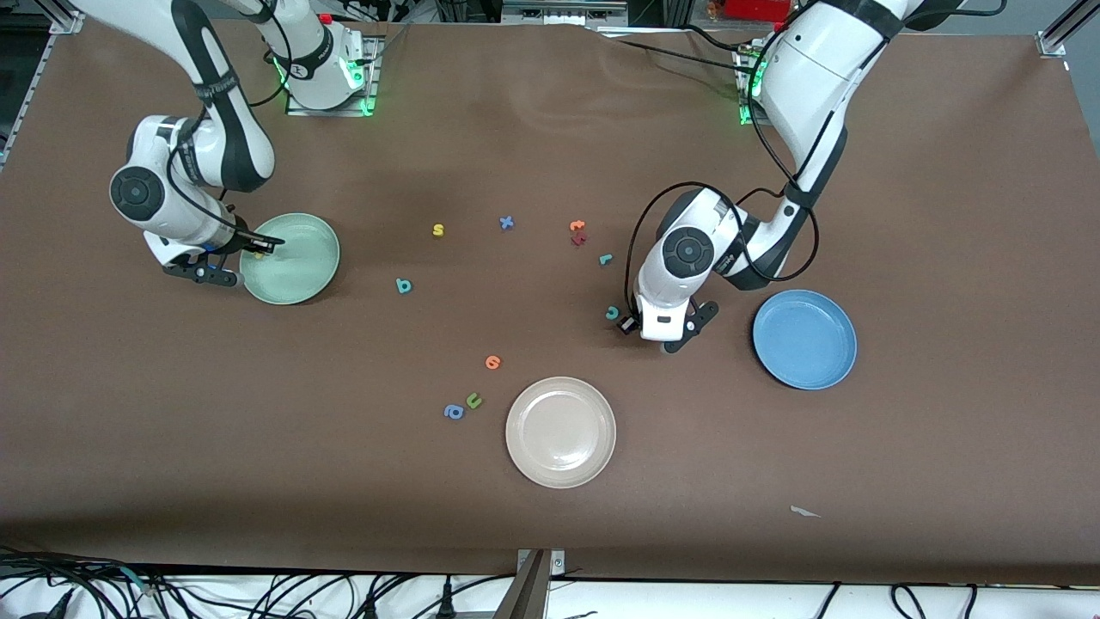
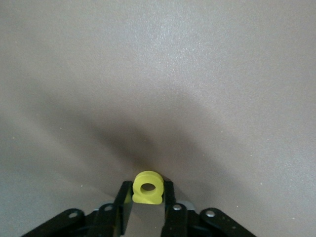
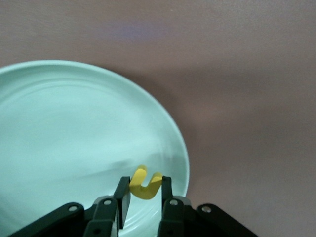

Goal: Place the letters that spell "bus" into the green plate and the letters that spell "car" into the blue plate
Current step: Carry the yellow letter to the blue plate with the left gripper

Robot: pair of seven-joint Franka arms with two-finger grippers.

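1. The left gripper (image 2: 147,193) has its black fingers (image 2: 169,195) closed on a small yellow foam letter "a" (image 2: 147,186), pinched between the pads right at the brown table surface (image 2: 158,74).
2. In the front view the left gripper (image 1: 632,325) sits low at the table just beside a tiny teal foam letter "c" (image 1: 612,313), between the round cream-white plate (image 1: 560,432) and the round medium-blue plate (image 1: 804,339), which holds no letters.
3. The right gripper (image 3: 143,195) has its fingers (image 3: 123,193) clamped on a small yellow foam letter "u" (image 3: 144,183), held over the rim area of the round pale mint-green plate (image 3: 59,128).
4. From the front, the right gripper (image 1: 260,249) is over the edge of the green plate (image 1: 296,266) toward the right arm's end of the table.
5. On the table between the plates lie a yellow foam "s" (image 1: 438,229), a teal foam "b" (image 1: 403,285) nearer the camera, and a teal foam "r" (image 1: 606,259).
6. Other letters lie about: a blue "x" (image 1: 506,223), an orange letter (image 1: 577,226) touching a dark red one (image 1: 579,240), an orange letter (image 1: 492,362), a green "u" (image 1: 473,401) just beside a blue "a" (image 1: 453,412).
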